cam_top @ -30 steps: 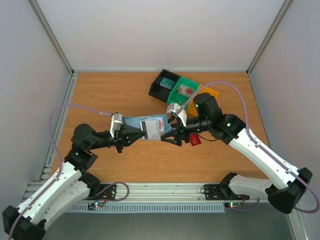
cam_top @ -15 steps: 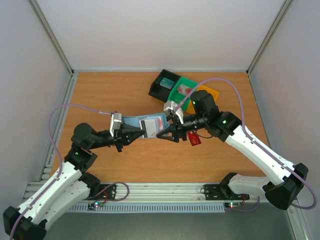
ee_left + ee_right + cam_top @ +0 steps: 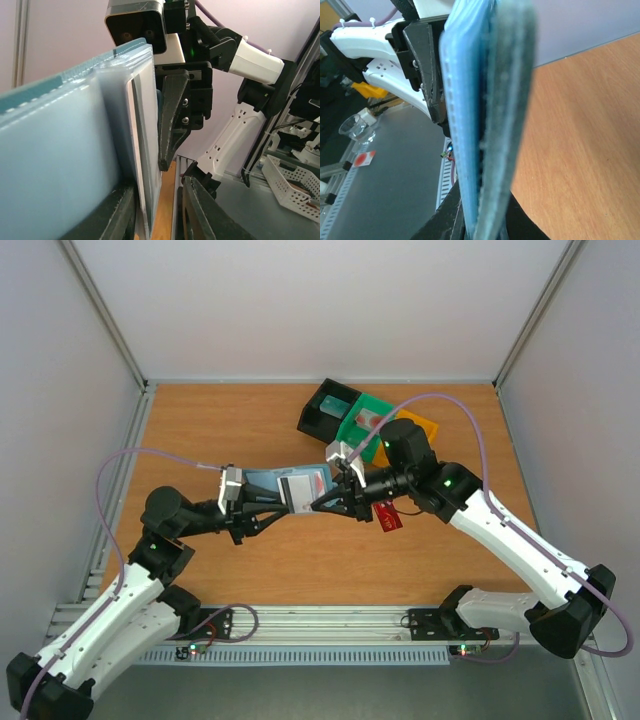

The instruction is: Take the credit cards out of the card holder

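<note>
The card holder hangs at the centre of the overhead view, apparently off the bench, with its long axis running left to right between the two tools. The left tool has the left end and the right tool the right end, where the edges of the credit cards show, so the right arm is the nearer to them.

The right tool is clenched on the card holder's edge: in its own wrist view the blue layers are pinched between its jaws. I cannot tell whether a card is caught in that pinch.

The left tool stands slack. One finger lies against the holder, and the other finger stands off it, with bench showing in the gap.

One dark red card lies on the bench just right of centre.

Both arms reach inward from the lower corners, forearms high, wrists nose to nose. A pull to the right looks likely to drag the whole holder.
</note>
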Controlling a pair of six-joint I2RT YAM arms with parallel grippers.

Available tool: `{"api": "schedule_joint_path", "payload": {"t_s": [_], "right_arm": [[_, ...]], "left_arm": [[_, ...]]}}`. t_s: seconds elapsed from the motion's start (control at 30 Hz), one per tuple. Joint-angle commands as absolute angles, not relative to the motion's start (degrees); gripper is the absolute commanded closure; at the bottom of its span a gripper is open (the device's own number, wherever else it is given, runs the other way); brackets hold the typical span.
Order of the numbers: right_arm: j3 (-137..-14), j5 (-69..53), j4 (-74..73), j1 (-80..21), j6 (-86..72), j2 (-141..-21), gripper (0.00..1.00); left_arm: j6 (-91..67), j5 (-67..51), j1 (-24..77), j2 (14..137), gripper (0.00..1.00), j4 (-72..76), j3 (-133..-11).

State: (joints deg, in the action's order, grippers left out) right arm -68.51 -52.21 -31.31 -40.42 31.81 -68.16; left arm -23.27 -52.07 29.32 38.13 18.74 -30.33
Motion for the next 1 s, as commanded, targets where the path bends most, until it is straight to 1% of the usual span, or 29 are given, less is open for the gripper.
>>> {"api": "schedule_joint_path", "payload": {"t_s": [0.0,0.13,0.17,0.33,0.47,0.57,0.63,0.77,0.83,0.93,0.97], "right_arm": [[-69.27,-52.01,-31.2,-40.14,33.39,-66.81,0.98],[-69.54,-52.5,-31.79,-39.99,33.91,-66.41,0.96],[-69.72,-52.52,-32.08,-40.02,34.0,-66.37,0.95],[-69.3,-52.0,-34.08,-37.96,34.91,-65.1,0.92],[-69.03,-54.39,-33.55,-36.45,33.6,-65.33,0.81],[-69.51,-56.75,-33.14,-36.47,32.89,-66.15,0.78],[-69.39,-56.38,-33.09,-36.47,33.02,-66.15,0.8],[-68.85,-57.1,-32.14,-36.4,32.62,-65.63,0.98],[-68.33,-56.66,-32.08,-36.47,32.79,-65.0,0.99],[-67.33,-55.54,-31.89,-36.1,33.09,-63.73,0.99],[-67.17,-55.93,-31.64,-35.92,32.95,-63.69,0.99]], "left_arm": [[-23.57,-55.49,29.53,38.21,0.79,24.56,-30.74],[-23.39,-55.55,29.53,38.03,0.98,24.21,-30.88],[-23.43,-55.48,29.53,37.92,1.0,24.01,-30.88],[-23.4,-55.3,29.19,36.94,1.0,21.22,-31.37],[-23.17,-55.24,29.01,36.89,1.0,21.57,-31.12],[-23.12,-55.2,29.0,37.22,1.0,21.99,-31.02],[-23.35,-55.13,29.0,37.4,1.0,21.89,-31.03],[-23.47,-54.2,29.0,37.18,1.0,21.0,-30.8],[-23.67,-53.65,29.0,37.03,0.99,20.13,-30.87],[-23.48,-53.45,29.0,36.54,0.91,19.13,-30.89],[-23.51,-53.44,29.0,36.61,0.9,19.45,-30.81]]}}
